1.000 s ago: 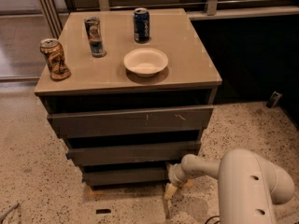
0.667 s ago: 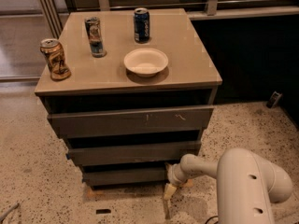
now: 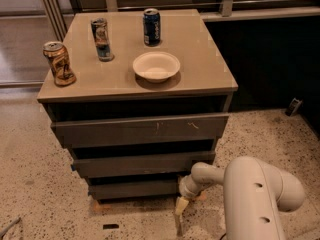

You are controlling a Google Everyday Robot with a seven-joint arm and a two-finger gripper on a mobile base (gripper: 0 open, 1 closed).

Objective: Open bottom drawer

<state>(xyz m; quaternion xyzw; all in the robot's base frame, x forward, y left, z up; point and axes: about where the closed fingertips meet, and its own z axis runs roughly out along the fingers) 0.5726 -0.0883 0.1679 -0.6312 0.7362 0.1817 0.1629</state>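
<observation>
bottom drawer (image 3: 135,188) sits lower centre of frame, lowest front of the stack; looks shut, no gap pulled, sitting back under the middle front (image 3: 142,163); hand (image 3: 179,213) is just beside the drawer's lower right corner, low centre-right, pointing down at the floor (image 3: 40,194); whether it touches the front I cannot tell; how wide the hand is set: cannot tell either; vs a second ago the arm's near part has shifted a little left, hand nearly in place, drawer same place; so my read is no pull underway yet, task still at the engage step; top front (image 3: 140,130) with pale scratches untouched; counter (image 3: 200,59) above carries bowl (image 3: 156,65) and three cans (image 3: 102,39), all upright.
</observation>
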